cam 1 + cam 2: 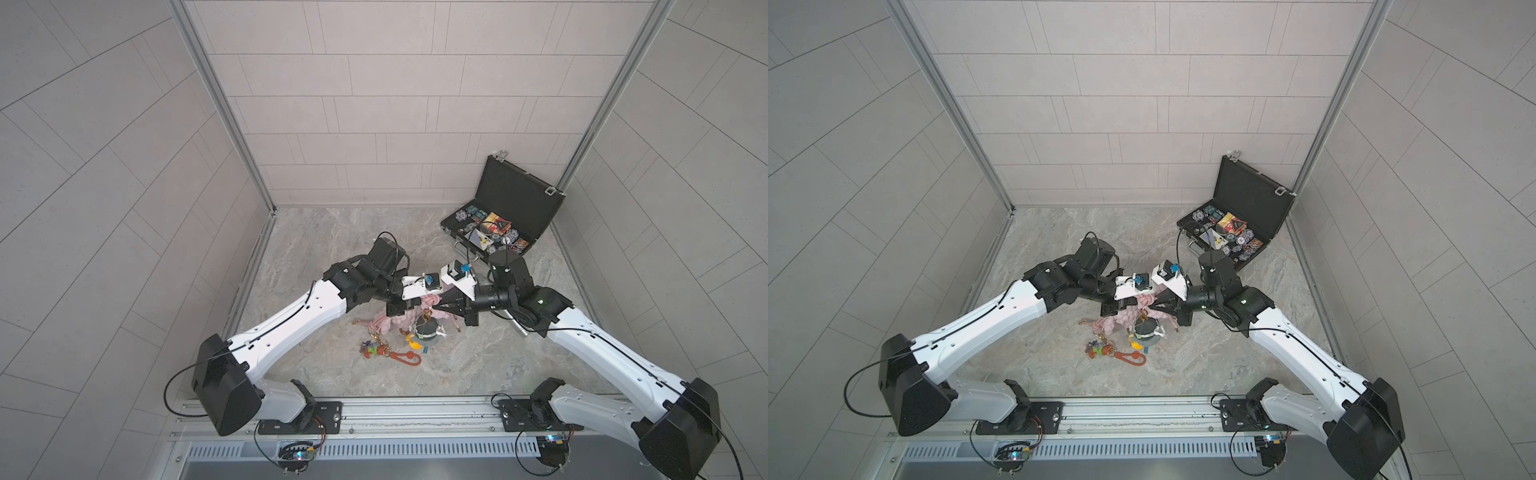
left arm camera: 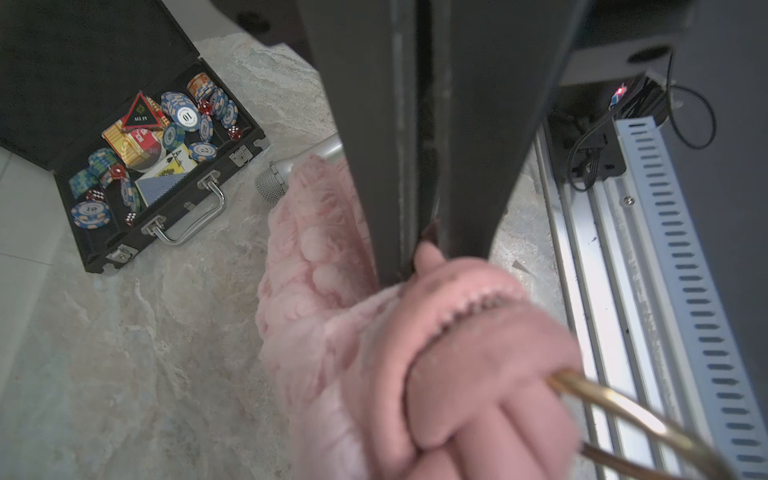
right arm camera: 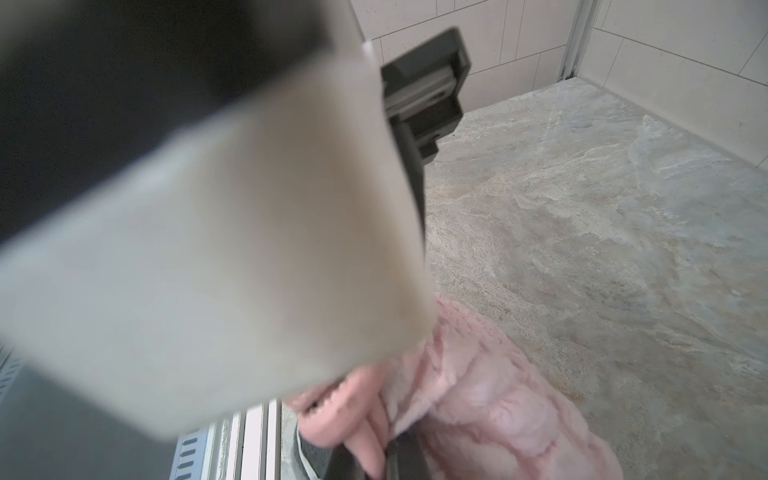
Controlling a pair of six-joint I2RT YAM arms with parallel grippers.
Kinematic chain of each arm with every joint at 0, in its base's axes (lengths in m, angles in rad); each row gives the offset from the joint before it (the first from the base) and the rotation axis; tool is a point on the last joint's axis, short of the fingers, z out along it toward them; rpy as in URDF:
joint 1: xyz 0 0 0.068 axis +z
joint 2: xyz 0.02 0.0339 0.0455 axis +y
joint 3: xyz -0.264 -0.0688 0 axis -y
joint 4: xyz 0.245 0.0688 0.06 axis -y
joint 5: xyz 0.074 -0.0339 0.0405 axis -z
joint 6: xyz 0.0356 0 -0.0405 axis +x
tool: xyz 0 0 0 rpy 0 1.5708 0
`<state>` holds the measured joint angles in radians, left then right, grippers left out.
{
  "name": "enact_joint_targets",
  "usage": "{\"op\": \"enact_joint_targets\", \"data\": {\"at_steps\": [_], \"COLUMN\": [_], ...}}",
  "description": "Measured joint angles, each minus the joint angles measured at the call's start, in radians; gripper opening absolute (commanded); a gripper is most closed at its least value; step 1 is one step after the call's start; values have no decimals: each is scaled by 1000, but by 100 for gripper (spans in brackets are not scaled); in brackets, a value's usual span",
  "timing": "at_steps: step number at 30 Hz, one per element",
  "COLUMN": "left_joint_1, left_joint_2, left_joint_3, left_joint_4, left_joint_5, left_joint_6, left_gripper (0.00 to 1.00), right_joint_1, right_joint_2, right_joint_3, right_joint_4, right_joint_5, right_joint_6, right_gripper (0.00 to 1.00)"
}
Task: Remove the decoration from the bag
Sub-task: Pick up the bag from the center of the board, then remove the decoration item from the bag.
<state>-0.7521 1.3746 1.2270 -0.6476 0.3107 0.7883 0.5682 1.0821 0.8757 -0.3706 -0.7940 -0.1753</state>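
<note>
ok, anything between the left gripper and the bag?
Nothing visible does. The left gripper is shut on the bag, right by its knotted strap. The right gripper sits at the same knot from the opposite side, shut. I can't tell whether it holds anything.

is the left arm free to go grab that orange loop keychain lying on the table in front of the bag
Probably not right now. The left gripper is shut on the bag. The path itself looks open: the orange loop keychain lies bare on the table, nothing over it.
</note>
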Motion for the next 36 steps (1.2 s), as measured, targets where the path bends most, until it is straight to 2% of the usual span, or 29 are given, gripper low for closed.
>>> {"op": "enact_joint_targets", "data": {"at_steps": [8,14,19,24,30,36], "left_joint_1": [18,54,92,155,215,229], "left_joint_2": [-1,17,74,140,162,163], "left_joint_3": [61,175,307,422,492,503], "left_joint_4": [-64,-154,-251,-365,-439,-476], "left_joint_5": [-43,-93,-136,-172,-192,-161], "left_joint_6": [-125,-293,-453,-621,-796,-914], "left_gripper": [0,0,0,0,0,0], "right_joint_1": [-41,-58,-59,-28,108,212], "right_joint_2": [-3,-84,-180,-184,-93,53], "right_joint_3": [-6,-30,-85,-96,-92,-32], "right_joint_4": [106,164,214,273,396,507], "right_joint_5": [29,166,321,433,569,672], "right_joint_6": [38,72,102,109,86,10], "right_gripper": [44,54,57,55,51,46]}}
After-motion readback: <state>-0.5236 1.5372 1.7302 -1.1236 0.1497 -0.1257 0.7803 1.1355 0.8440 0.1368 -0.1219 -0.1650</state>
